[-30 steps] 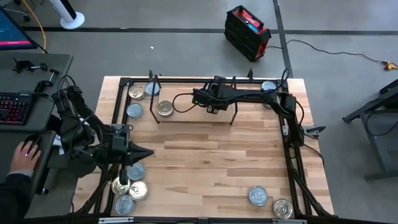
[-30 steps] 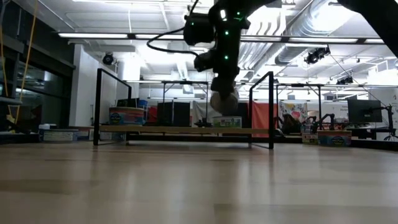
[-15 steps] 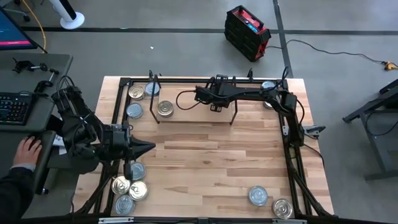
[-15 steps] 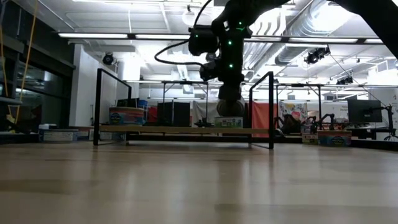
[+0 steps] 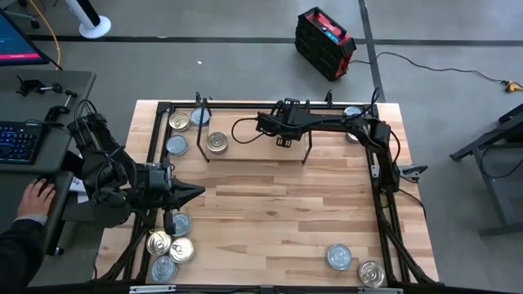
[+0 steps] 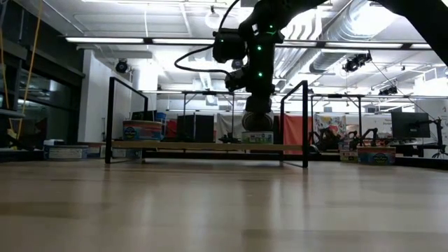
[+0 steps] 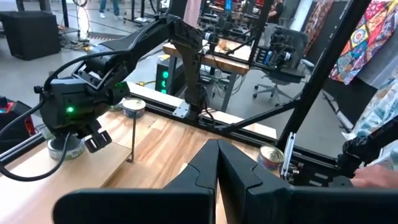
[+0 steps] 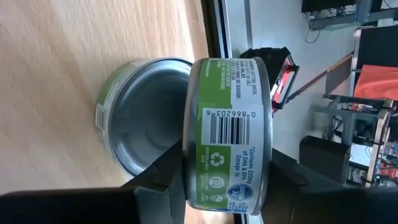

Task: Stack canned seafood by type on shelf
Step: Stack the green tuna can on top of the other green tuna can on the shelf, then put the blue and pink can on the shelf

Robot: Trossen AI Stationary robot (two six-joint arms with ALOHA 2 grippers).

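Observation:
The shelf [image 5: 253, 152] stands at the table's far middle, with one gold-lidded tin [image 5: 216, 143] on its left part. Over its right part my right gripper [image 5: 282, 140] is loosening its hold on a green-labelled tin of canned seafood [image 8: 227, 112]. That tin sits just above a like tin [image 8: 146, 118], which rests on the shelf board [image 8: 56, 68] and shows a silver face. Whether the two tins touch I cannot tell. My left gripper [image 5: 198, 193] hangs shut and empty over the table's left side, above a cluster of tins [image 5: 170, 249]. My right gripper has the green-labelled tin between its two fingers, one on each flat face [image 8: 186, 158], with the barcode wall toward the wrist camera. The fingers [image 8: 165, 177] come slanting down from above. The tin lies at a slant to the tin beneath it.
Three tins [image 5: 179, 122] lie at the table's far left beside the shelf, two [image 5: 353, 114] at the far right, and two [image 5: 339, 258] near the front right. The shelf's black brackets [image 6: 306, 122] rise at its ends. A person's hand [image 5: 37, 200] rests at a desk to the left.
My right gripper has come down toward the shelf and a little toward the table's right edge, carrying the tin with it. It now sits just over the tin on the board. My left gripper has swung slightly toward the far edge.

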